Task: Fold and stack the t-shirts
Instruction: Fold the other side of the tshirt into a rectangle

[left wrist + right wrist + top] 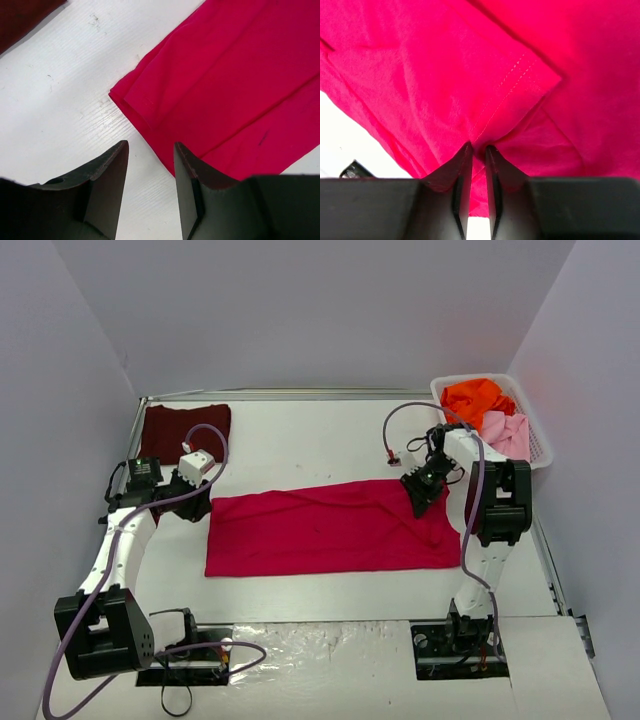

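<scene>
A crimson-red t-shirt lies folded into a long band across the middle of the table. My right gripper is shut on its upper right part, pinching a fold of red cloth beside a stitched hem. My left gripper is open and empty, just left of the shirt's upper left corner, over bare table. A dark maroon t-shirt lies folded at the far left, its edge showing in the left wrist view. Orange and pale pink shirts lie in the basket.
A white mesh basket stands at the far right corner, close behind my right arm. Grey walls enclose the table on three sides. Cables loop over both arms.
</scene>
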`<state>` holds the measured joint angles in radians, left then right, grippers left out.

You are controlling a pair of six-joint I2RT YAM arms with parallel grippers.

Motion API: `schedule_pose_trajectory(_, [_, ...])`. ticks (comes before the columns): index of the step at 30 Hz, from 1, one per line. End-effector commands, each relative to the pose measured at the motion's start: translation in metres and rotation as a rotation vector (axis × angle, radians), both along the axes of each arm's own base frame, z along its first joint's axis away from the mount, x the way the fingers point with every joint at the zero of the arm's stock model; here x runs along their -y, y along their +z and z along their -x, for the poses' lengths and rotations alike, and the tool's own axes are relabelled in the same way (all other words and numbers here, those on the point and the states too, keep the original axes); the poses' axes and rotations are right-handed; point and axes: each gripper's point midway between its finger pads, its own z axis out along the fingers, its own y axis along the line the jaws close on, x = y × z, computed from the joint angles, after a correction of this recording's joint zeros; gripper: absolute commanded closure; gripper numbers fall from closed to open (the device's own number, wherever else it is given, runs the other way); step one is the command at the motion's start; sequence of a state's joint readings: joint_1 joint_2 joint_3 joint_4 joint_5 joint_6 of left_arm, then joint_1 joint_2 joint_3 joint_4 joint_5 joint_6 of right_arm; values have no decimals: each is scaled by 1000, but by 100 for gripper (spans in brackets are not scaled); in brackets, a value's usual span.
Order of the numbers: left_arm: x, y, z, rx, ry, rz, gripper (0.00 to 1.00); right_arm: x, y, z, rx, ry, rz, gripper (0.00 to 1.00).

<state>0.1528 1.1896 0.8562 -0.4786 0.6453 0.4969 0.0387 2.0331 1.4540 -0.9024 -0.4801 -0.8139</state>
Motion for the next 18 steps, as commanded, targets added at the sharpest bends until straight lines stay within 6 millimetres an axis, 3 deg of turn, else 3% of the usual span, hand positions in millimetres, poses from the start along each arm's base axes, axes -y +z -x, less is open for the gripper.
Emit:
schedule_pose_trajectory(1, [-1,20,-2,50,10,8,60,-1,28,16,16,-2,-15,90])
schedule_pose_trajectory(4, [0,23,-2,58,7,11,60,-1,42,24,44,0,-13,99])
schedule_pose_trajectory(13, [1,23,2,68,9,9,60,-22,60,56,72,65,-24,99])
schedule_pose_trajectory(18, [1,24,5,77,6,7,60,-34,55,78,24,111,-26,98])
